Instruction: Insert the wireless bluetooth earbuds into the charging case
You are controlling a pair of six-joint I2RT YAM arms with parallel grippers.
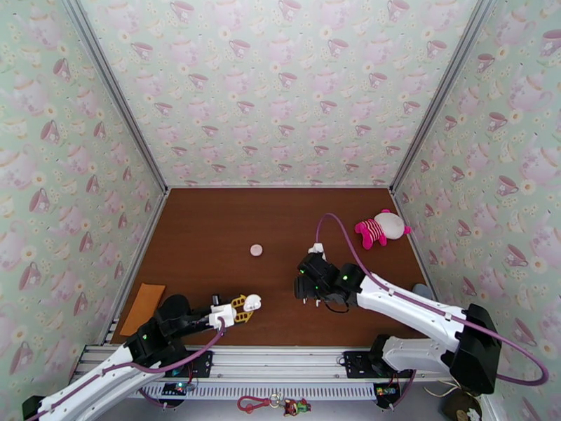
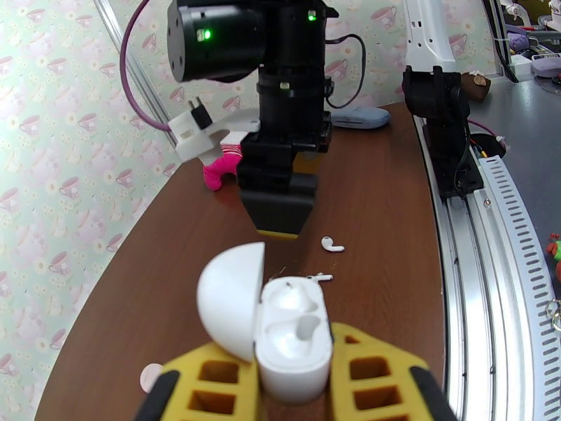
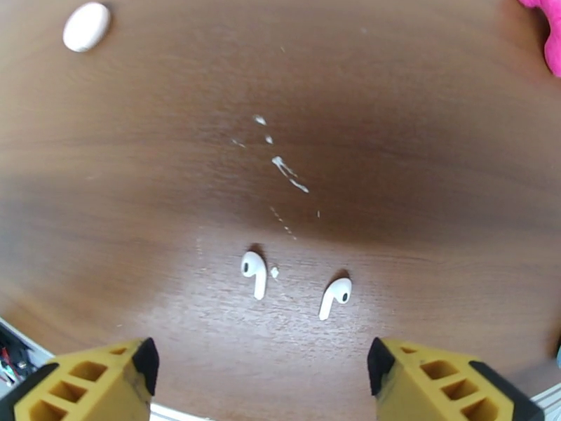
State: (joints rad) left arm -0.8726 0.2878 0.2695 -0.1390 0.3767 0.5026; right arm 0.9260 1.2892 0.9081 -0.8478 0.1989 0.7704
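Observation:
A white charging case (image 2: pixel 293 345) stands with its lid (image 2: pixel 230 297) swung open, and my left gripper (image 2: pixel 291 380) is shut on it between yellow fingers (image 2: pixel 372 377); from above the case (image 1: pixel 252 301) sits near the front left of the table. Two white earbuds (image 3: pixel 254 269) (image 3: pixel 336 295) lie side by side on the brown table, just ahead of my right gripper (image 3: pixel 259 380), whose fingers (image 3: pixel 442 384) stand wide apart with nothing between them. The left wrist view shows the same earbuds (image 2: pixel 332 245) (image 2: pixel 319 278) beyond the case, under the right gripper (image 2: pixel 280 222).
A small round pale case (image 1: pixel 257 250) lies closed at mid-table. A pink and white plush toy (image 1: pixel 381 229) rests at the right wall. An orange flat piece (image 1: pixel 144 308) lies at the front left, and a blue-grey object (image 1: pixel 423 290) at the right edge. Patterned walls enclose the table.

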